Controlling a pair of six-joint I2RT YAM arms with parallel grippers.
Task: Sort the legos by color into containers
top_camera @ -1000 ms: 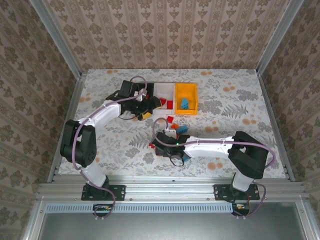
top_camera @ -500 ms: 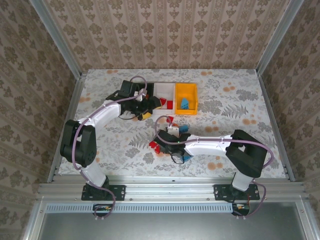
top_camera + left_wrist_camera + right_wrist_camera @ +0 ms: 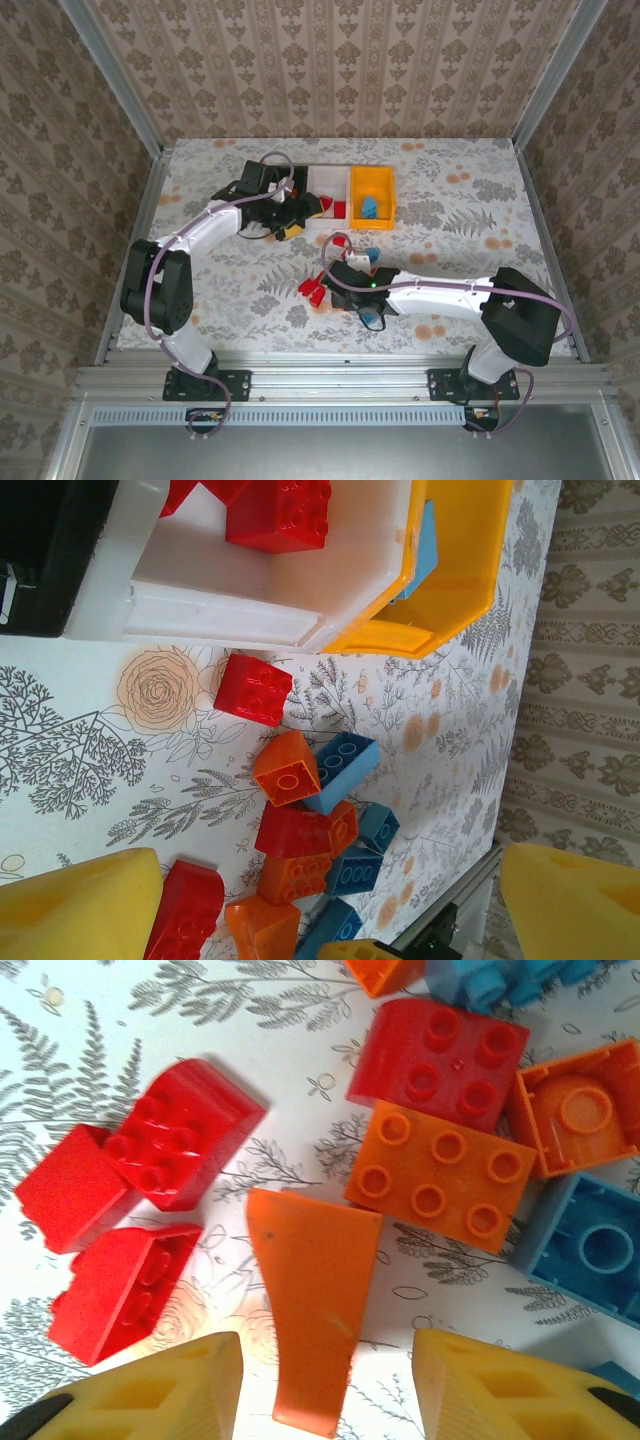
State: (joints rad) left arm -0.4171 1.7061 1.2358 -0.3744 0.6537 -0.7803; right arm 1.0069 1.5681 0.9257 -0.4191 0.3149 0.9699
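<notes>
Left arm is bent at the elbow and reaches up the floral-patterned table toward the row of bins. Left gripper hangs just in front of them, yellow foam fingers spread wide with nothing between them. From its wrist view: black plastic bin at the far end, white plastic bin next to it with red studded bricks inside, then the yellow-orange plastic bin holding a light blue brick. One loose red brick lies on the table just beside the white bin's wall. Right arm is stretched low across the table from its base toward the middle. Right gripper points down over the loose pile, fingers apart and straddling the narrow end of a flat orange wedge-shaped plastic piece, with table showing on both sides, so no pinch. Crowding that wedge: three red bricks in a cluster to one side; on the other side an orange six-stud brick touches its wide end, with a red four-stud brick behind that. An upturned light blue brick sits at the edge, close against the orange one.
</notes>
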